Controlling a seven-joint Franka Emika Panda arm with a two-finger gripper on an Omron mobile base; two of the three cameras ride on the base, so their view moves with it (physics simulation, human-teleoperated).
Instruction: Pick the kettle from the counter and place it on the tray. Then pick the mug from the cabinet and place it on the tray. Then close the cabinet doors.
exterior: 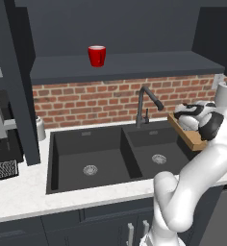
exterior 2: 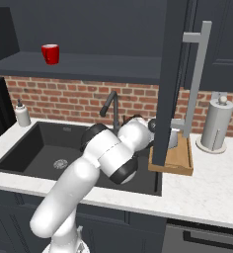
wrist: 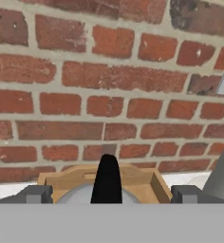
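Observation:
The silver-grey kettle (wrist: pixel 78 196) sits in the wooden tray (wrist: pixel 147 182), its dark handle (wrist: pixel 107 178) upright between my fingers. My gripper (wrist: pixel 111 193) is open, a fingertip (wrist: pixel 38 193) wide apart on each side of the handle. In the left base view my hand hangs over the tray (exterior: pixel 191 136) right of the sink. A grey sliver of the kettle (exterior 2: pixel 174 137) shows past the door on the tray (exterior 2: pixel 177 159). The red mug (exterior: pixel 96 55) (exterior 2: pixel 50 54) stands on the open cabinet's shelf (exterior: pixel 134 65).
An open cabinet door (exterior 2: pixel 170 74) with a silver bar handle (exterior 2: pixel 197 74) stands in front of the tray. The other door (exterior: pixel 17 81) hangs open at left. The faucet (exterior: pixel 145 103) rises behind the black double sink (exterior: pixel 91 156). A paper-towel roll (exterior 2: pixel 214 123) stands right of the tray.

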